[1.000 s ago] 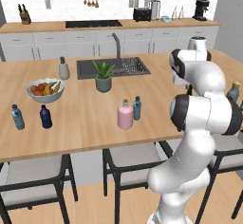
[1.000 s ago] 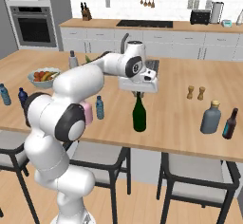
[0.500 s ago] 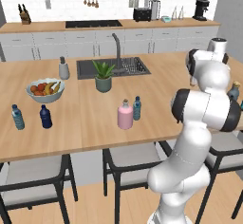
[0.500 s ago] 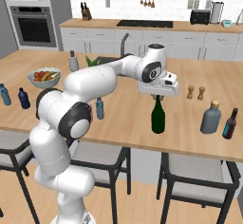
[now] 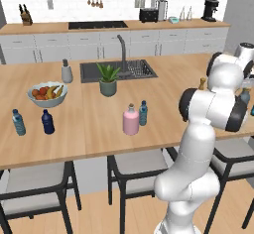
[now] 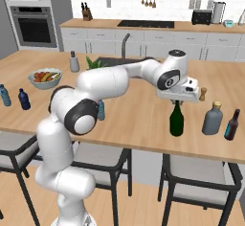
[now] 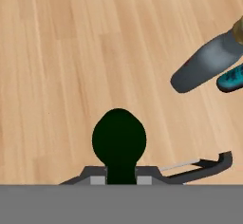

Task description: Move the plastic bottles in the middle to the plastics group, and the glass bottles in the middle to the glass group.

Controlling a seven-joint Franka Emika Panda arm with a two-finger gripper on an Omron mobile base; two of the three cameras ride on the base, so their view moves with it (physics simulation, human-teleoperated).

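My gripper (image 6: pixel 178 100) is shut on the neck of the tall dark green wine bottle (image 6: pixel 176 120). It holds the bottle upright at the counter's right, just left of the grey-blue glass bottle (image 6: pixel 212 118). Whether the base touches the wood I cannot tell. The hand view looks straight down on the green bottle (image 7: pixel 118 141) between my gripper (image 7: pixel 121 180), with the grey-blue bottle (image 7: pixel 206 64) at the upper right. In the middle stand the pink bottle (image 5: pixel 131 121) and the slim pale-blue bottle (image 5: pixel 143 113). At the far left are the pale-blue bottle (image 5: pixel 18 122) and the navy bottle (image 5: pixel 47 122) of the plastics group.
A dark brown bottle (image 6: pixel 231 125) stands right of the grey-blue one, and a small shaker (image 6: pixel 203 94) sits behind them. A fruit bowl (image 5: pixel 47 93), a grey dispenser (image 5: pixel 66 72), a potted plant (image 5: pixel 108 80) and the sink (image 5: pixel 119 71) lie farther left. Stools line the counter's near edge.
My arm has swung to the right with the green wine bottle in the gripper, from the middle of the counter to beside the grey-blue bottle. Everything else stands as before.
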